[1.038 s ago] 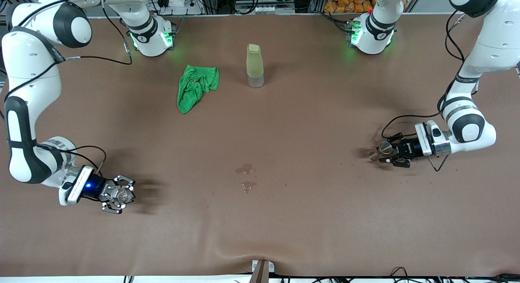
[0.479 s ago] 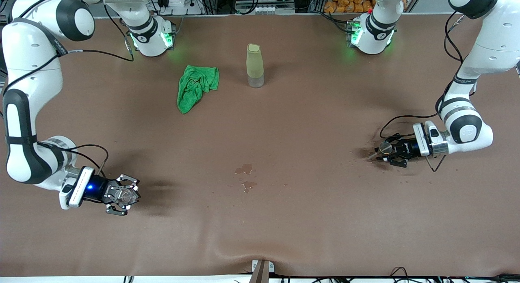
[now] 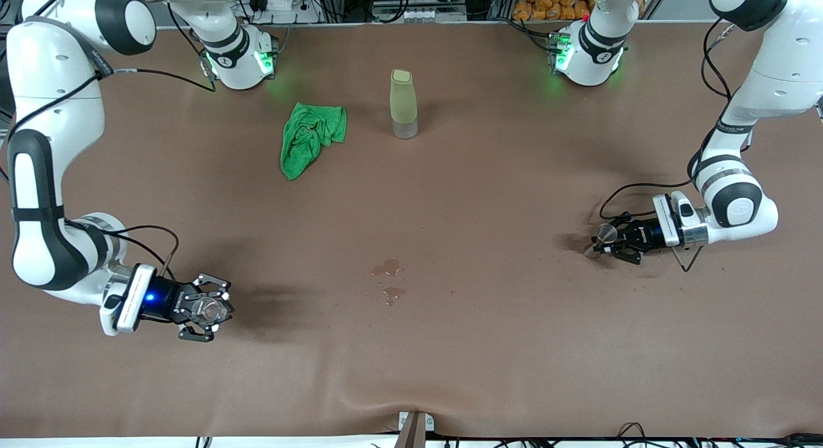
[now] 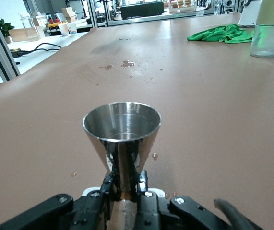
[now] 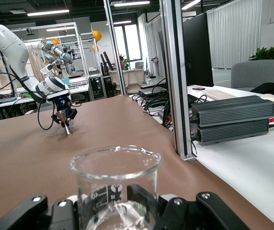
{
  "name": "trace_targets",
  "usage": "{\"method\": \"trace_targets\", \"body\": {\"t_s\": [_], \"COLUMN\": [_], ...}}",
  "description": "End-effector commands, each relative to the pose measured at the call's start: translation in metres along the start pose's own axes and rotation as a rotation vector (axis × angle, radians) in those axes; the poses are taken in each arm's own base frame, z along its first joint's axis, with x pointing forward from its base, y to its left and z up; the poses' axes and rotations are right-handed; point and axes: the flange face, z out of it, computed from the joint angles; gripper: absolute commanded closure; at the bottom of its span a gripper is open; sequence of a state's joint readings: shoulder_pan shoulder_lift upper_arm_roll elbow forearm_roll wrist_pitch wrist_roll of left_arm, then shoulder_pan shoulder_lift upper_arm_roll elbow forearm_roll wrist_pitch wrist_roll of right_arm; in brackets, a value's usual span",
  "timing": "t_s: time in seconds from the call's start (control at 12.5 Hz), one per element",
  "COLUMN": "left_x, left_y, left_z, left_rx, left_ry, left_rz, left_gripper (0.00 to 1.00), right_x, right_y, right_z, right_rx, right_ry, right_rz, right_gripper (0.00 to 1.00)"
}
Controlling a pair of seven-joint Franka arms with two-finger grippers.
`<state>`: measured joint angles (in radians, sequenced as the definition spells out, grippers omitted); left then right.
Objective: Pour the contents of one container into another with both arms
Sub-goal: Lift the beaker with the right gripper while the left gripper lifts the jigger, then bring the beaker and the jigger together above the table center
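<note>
My right gripper (image 3: 206, 308) is shut on the small clear glass cup (image 3: 208, 311), well above the table at the right arm's end. In the right wrist view the cup (image 5: 115, 179) stands upright between the black fingers (image 5: 144, 203), with measure marks on its wall. At the left arm's end, my left gripper (image 3: 619, 240) is shut on the silver metal jigger (image 3: 603, 236). The left wrist view shows the jigger (image 4: 122, 129) upright and gripped at its narrow waist by that gripper (image 4: 125, 184), its top cone open. The jigger (image 5: 67, 128) also shows far off in the right wrist view.
A tall pale olive-green bottle (image 3: 403, 104) stands near the arms' bases, with a crumpled green cloth (image 3: 310, 136) beside it toward the right arm's end. Small puddles (image 3: 388, 268) lie on the brown table (image 3: 450, 345) midway between the two grippers.
My right gripper has carried the glass cup a short way toward the left arm's end. The left gripper has just closed on the jigger.
</note>
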<state>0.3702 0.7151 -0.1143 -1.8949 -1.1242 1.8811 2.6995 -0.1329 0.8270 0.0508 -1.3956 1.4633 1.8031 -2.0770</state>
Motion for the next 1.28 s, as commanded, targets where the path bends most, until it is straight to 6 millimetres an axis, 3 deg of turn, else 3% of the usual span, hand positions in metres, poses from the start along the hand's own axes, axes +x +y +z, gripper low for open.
{"method": "trace_targets", "body": {"t_s": [0.0,0.24,0.4,0.56,0.8,0.88,1.04,1.2], "left_x": [-0.007,0.009,0.046,0.086,0.148,0.158,0.185,0.209], "left_y": [0.001,-0.008,-0.031,-0.053,-0.081,-0.083,-0.068,-0.070], "left_z": [0.002,0.019,0.053,0.102,0.195,0.225,0.294,0.334], "left_rx": [0.027,0.070,0.026,-0.012,0.043,0.087,0.132,0.185], "left_ry": [0.053,0.137,0.183,0.200,0.228,0.249,0.287,0.240], "left_rz": [0.022,0.034,0.047,0.079,0.086,0.029,-0.115,-0.202], "left_gripper": [1.00,1.00,1.00,1.00,1.00,1.00,1.00,1.00], "right_x": [0.022,0.037,0.055,0.073,0.077,0.078,0.087,0.108], "right_y": [-0.008,-0.015,-0.030,-0.051,-0.054,-0.055,-0.059,-0.059], "right_z": [0.009,0.020,0.023,0.026,0.035,0.039,0.051,0.065], "right_rx": [-0.010,-0.003,-0.050,-0.088,-0.078,-0.074,-0.059,-0.048], "right_ry": [-0.020,-0.028,-0.068,-0.089,-0.076,-0.070,-0.058,-0.047], "right_rz": [0.008,0.023,0.015,0.055,0.071,0.087,0.158,0.202], "right_gripper": [1.00,1.00,1.00,1.00,1.00,1.00,1.00,1.00]}}
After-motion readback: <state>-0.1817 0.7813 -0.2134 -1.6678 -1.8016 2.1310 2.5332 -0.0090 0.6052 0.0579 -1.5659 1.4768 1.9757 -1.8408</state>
